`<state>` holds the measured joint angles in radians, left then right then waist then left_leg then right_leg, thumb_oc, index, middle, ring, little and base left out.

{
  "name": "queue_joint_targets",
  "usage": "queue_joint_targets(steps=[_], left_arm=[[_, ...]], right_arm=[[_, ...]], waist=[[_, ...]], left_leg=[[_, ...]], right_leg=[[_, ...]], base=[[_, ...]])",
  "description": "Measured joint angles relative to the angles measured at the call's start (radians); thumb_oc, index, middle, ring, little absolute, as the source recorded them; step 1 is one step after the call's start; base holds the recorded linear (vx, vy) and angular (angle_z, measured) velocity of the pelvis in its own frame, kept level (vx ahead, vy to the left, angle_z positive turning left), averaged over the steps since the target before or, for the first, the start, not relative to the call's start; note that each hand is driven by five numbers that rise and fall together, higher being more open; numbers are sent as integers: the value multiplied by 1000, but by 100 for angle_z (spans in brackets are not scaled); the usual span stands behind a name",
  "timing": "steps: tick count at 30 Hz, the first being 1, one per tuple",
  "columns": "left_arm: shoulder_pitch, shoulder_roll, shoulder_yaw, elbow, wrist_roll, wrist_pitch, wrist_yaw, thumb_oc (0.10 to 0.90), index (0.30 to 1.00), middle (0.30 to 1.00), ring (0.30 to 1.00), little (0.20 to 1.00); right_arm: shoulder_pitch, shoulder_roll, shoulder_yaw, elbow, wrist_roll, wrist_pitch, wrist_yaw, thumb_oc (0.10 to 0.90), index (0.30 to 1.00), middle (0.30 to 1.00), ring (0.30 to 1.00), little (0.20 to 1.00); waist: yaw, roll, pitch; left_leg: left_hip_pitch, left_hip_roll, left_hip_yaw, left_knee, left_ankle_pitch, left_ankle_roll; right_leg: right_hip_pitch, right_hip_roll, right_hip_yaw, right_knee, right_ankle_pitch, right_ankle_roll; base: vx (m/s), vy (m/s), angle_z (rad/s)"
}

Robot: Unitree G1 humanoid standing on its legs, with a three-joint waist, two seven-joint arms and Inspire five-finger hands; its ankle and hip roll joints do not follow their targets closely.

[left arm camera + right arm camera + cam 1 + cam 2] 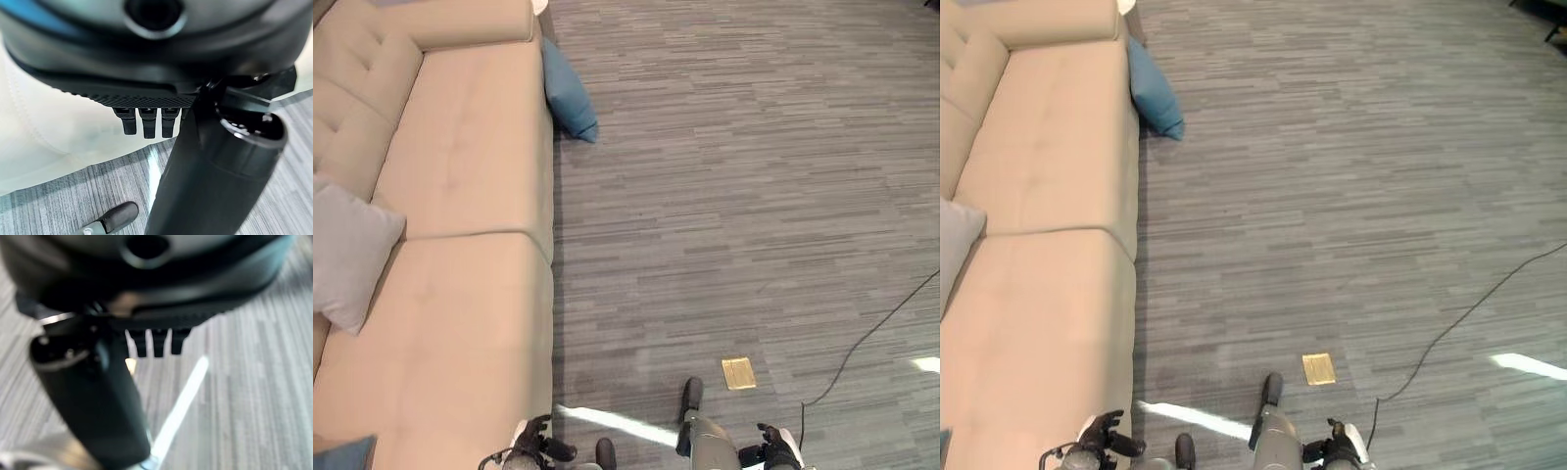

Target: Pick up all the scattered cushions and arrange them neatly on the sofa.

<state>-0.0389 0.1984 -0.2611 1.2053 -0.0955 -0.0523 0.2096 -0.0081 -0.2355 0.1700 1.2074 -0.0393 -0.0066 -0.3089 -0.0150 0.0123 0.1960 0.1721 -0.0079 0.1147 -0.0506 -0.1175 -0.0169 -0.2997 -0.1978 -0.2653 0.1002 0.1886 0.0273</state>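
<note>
The left robot hand [530,443] hangs low at about 7 o'clock in the head view, just off the front edge of the sofa [460,245]. In its own wrist view the fingers [146,122] point straight out in a short row with the thumb [230,161] standing beside them, relaxed and holding nothing; pale sofa fabric and striped floor show past them. The right robot hand [781,452] hangs at about 5 o'clock over the grey carpet [754,196], likewise slack, its fingers [155,343] straight and its thumb [93,396] out to the side, nothing in its grasp.

Out from the hands, the beige sofa runs along the 9 o'clock side from bottom to top. A grey cushion [347,250] leans against its backrest at about 9 o'clock, resting on the seat where the two seat pads meet. At the very 7 o'clock corner a sliver of something blue [342,455] lies on the seat; I cannot tell what it is. A blue cushion [568,93] is on the floor at about 11 o'clock, propped against the sofa's front face near its far armrest. A small brass floor plate [738,372] sits in the carpet at about 5 o'clock, near the right hand.
</note>
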Motion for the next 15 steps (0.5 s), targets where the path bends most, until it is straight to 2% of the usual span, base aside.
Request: queue_joint_targets(steps=[1, 2, 3, 4, 5, 6, 7, 8, 9, 10, 11, 12, 13, 14, 15], left_arm=[[1, -7, -2, -10, 1, -3, -2, 800, 900, 900, 900, 900], [-4, -34, -4, 5, 0, -10, 8, 800, 900, 900, 900, 900], [-20, -27, -3, 11, -2, -9, 4, 800, 900, 900, 900, 900], [-18, -25, 5, -4, -4, -13, 1, 800, 900, 900, 900, 900], [-22, -23, 6, -9, -7, -16, -1, 800, 900, 900, 900, 900], [-29, -25, 6, -6, -15, -21, 2, 800, 900, 900, 900, 900], [-42, -23, 8, -8, -23, -18, -3, 800, 900, 900, 900, 900], [-46, -21, 10, -16, -23, -18, -2, 800, 900, 900, 900, 900], [-50, -22, 1, -44, -23, -22, -2, 800, 900, 900, 900, 900], [-51, -27, -1, -56, -28, -33, -4, 800, 900, 900, 900, 900], [-50, -34, -1, -71, -28, -33, -3, 800, 900, 900, 900, 900], [-50, -34, -1, -71, -28, -33, -3, 800, 900, 900, 900, 900], [-68, -48, -12, -65, -26, -28, -1, 800, 900, 900, 900, 900], [-67, -52, -13, -68, -25, -28, -3, 800, 900, 900, 900, 900], [-73, -57, -8, -71, -32, -29, -2, 800, 900, 900, 900, 900]], right_arm=[[0, -4, -1, 2, 0, 5, -1, 800, 900, 900, 900, 900], [-39, 3, -20, 38, -7, -4, -4, 800, 900, 900, 900, 900], [-38, 16, -49, 29, -5, 1, -4, 800, 900, 900, 900, 900], [-30, 16, -38, 22, -4, 1, -9, 800, 900, 900, 900, 900], [-24, 14, -32, 23, -3, -1, -10, 800, 900, 900, 900, 900], [-28, 9, -26, 1, 7, -9, -14, 800, 900, 900, 900, 900], [-35, 11, -16, -8, 10, -16, -22, 800, 900, 900, 900, 900], [-49, 12, -3, -7, 12, -22, -24, 800, 900, 900, 900, 900], [-57, 14, -1, -5, 18, -23, -26, 800, 900, 900, 900, 900], [-62, 20, 3, -4, 19, -23, -25, 800, 900, 900, 900, 900], [-75, 11, 19, -13, 19, -30, -27, 800, 900, 900, 900, 900], [-75, 11, 19, -13, 19, -30, -27, 800, 900, 900, 900, 900], [-69, 14, 18, -33, 22, -29, -37, 800, 900, 900, 900, 900], [-61, 15, 21, -26, 23, -28, -43, 800, 900, 900, 900, 900], [-64, 13, 27, -19, 23, -30, -45, 800, 900, 900, 900, 900]], waist=[[8, 23, -14], [-5, 33, -11], [-7, 26, -27], [9, 15, -36], [15, 9, -40], [27, 7, -58], [32, -3, -55], [37, -23, -52], [36, -50, -46], [39, -56, -44], [39, -53, -43], [39, -53, -43], [27, -53, -37], [39, -57, -38], [56, -34, -30]], left_leg=[[-15, 23, 0, 24, -4, -2], [-60, 61, -21, 125, -12, -35], [-110, 65, -26, 244, -15, -43], [-148, 86, -25, 379, 0, -63], [-184, 100, -29, 478, 0, -68], [-281, 140, -51, 667, 55, -86], [-318, 145, -49, 746, 97, -95], [-341, 141, -48, 778, 89, -87], [-383, 125, -35, 782, 50, -49], [-399, 123, -31, 762, 50, -50], [-459, 112, -25, 731, 51, -60], [-459, 112, -25, 731, 51, -60], [-482, 84, -6, 564, 40, -50], [-469, 66, -3, 389, 58, -49], [-487, 59, 2, 237, 122, -48]], right_leg=[[5, 27, -4, -7, 3, -10], [33, 34, -33, -7, -42, 11], [58, 37, -48, -28, -59, 5], [107, 60, -53, -59, -79, -2], [134, 71, -54, -78, -79, -21], [155, 106, -51, -87, -113, -59], [175, 110, -49, -98, -113, -78], [198, 111, -37, -119, -124, -80], [243, 107, -34, -156, -119, -90], [253, 108, -43, -157, -110, -88], [276, 123, -43, -161, -150, -99], [276, 123, -43, -161, -150, -99], [325, 130, -38, -193, -172, -90], [329, 134, -37, -193, -174, -92], [358, 154, -31, -195, -186, -77]], base=[[502, -409, 18], [96, -155, 33], [215, -346, 40], [213, -326, 21], [259, -308, -22], [257, -155, -26], [179, -80, -24], [109, -38, -1], [-2, 0, -3], [439, -49, -12], [541, -40, -19], [545, -41, 19], [259, 20, 17], [156, 12, -6], [492, 30, -40]])
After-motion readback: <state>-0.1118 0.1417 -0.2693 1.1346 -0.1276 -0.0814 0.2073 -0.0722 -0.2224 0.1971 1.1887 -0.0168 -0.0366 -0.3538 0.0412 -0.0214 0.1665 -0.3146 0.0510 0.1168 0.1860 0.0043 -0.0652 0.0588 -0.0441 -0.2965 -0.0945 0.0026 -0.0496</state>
